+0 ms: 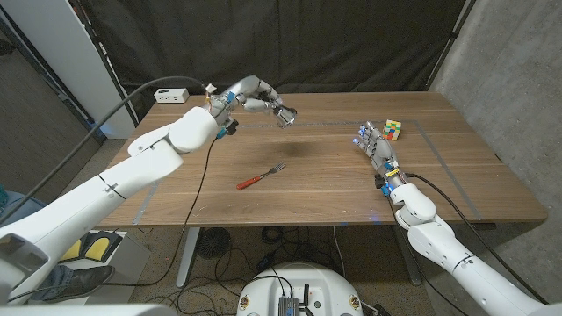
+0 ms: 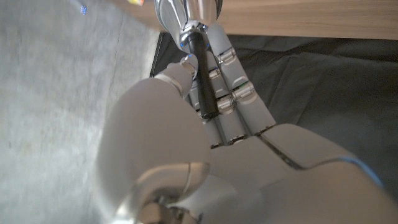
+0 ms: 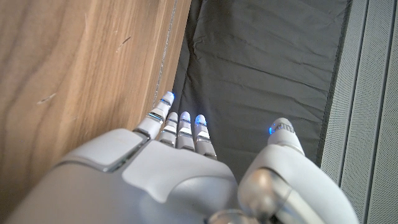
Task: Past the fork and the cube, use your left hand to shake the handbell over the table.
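My left hand [image 1: 250, 92] is raised above the far middle of the table and grips a silver handbell [image 1: 284, 114] by its black handle [image 2: 203, 78]; the bell's metal cup [image 2: 186, 12] points away from the hand. A fork with a red handle [image 1: 261, 176] lies on the table nearer to me, below the bell. A coloured cube [image 1: 392, 130] sits at the far right. My right hand [image 1: 376, 149] is held above the table beside the cube, fingers [image 3: 180, 124] stretched out and apart, holding nothing.
The wooden table [image 1: 316, 193] has a white box [image 1: 171, 95] at its far left corner. A black cable [image 1: 204, 171] trails from my left wrist over the table's near edge. A dark curtain hangs behind the table.
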`<action>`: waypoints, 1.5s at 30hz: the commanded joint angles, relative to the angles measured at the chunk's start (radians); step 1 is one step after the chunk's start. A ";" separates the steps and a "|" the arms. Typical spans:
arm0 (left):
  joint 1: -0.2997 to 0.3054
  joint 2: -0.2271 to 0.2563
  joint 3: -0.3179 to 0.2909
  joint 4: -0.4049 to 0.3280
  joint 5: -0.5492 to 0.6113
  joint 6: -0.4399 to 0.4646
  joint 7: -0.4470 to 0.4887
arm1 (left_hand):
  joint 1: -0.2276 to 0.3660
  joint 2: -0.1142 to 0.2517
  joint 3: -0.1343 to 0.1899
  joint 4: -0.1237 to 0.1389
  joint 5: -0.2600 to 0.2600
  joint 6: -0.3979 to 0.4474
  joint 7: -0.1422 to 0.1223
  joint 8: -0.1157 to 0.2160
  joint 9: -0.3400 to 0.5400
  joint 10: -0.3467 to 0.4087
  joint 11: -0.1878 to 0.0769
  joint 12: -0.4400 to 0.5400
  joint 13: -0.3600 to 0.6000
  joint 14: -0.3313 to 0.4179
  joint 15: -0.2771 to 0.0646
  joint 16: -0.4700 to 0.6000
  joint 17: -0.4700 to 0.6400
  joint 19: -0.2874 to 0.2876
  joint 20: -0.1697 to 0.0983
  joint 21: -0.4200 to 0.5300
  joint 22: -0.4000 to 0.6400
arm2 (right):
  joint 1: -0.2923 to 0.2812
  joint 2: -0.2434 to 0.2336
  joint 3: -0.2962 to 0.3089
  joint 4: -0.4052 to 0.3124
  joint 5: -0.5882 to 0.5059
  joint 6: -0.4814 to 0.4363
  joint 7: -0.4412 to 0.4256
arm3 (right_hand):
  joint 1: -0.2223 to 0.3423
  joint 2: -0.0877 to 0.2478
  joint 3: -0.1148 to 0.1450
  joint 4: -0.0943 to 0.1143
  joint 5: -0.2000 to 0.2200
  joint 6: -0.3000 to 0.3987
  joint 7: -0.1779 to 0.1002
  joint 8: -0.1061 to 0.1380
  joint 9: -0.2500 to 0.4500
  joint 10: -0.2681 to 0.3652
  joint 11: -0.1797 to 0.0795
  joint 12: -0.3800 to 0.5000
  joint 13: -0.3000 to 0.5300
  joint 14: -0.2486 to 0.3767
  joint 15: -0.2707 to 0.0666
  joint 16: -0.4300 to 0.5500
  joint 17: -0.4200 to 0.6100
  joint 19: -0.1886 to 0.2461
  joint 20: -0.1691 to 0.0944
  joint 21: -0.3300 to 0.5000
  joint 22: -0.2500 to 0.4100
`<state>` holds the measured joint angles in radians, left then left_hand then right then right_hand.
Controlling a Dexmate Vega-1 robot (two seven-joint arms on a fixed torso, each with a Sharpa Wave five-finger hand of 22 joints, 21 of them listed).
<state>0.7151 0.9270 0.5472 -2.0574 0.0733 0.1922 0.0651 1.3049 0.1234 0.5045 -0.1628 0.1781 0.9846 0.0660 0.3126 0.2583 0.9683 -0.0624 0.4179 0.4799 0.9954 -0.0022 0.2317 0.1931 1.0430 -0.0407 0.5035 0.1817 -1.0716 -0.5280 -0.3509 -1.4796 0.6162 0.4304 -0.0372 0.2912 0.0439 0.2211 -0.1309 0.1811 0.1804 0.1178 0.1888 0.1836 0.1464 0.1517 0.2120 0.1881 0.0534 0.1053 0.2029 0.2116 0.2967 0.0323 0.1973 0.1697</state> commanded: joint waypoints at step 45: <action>0.053 -0.240 -0.075 0.068 1.616 0.380 -0.653 | -0.026 0.004 -0.020 0.009 0.005 0.018 -0.044 0.001 -0.006 0.013 -0.036 -0.003 0.041 0.148 -0.179 0.004 0.016 -0.026 -0.018 0.009 0.003 | 0.017 0.012 -0.001 0.059 0.038 0.006 0.052 | 0.002 0.011 0.002 -0.005 -0.004 0.009 0.004 0.001 0.003 0.006 0.006 -0.001 0.004 0.006 0.004 0.003 0.002 0.009 0.002 -0.002 0.002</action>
<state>0.7295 0.7297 0.5948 -1.9200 1.7241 0.6682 -0.5443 1.2809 0.1211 0.4868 -0.1557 0.1764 1.0001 0.0313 0.3126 0.2506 0.9742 -0.0905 0.4179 0.5177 1.0110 -0.0184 0.2269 0.2022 1.0213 -0.0595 0.5035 0.1817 -1.0582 -0.5151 -0.3542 -1.4278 0.6473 0.4380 0.0076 0.2912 0.0439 0.2211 -0.1309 0.1811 0.1857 0.1231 0.1888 0.1836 0.1464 0.1517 0.2120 0.1881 0.0534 0.1053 0.2029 0.2115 0.2967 0.0322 0.1973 0.1697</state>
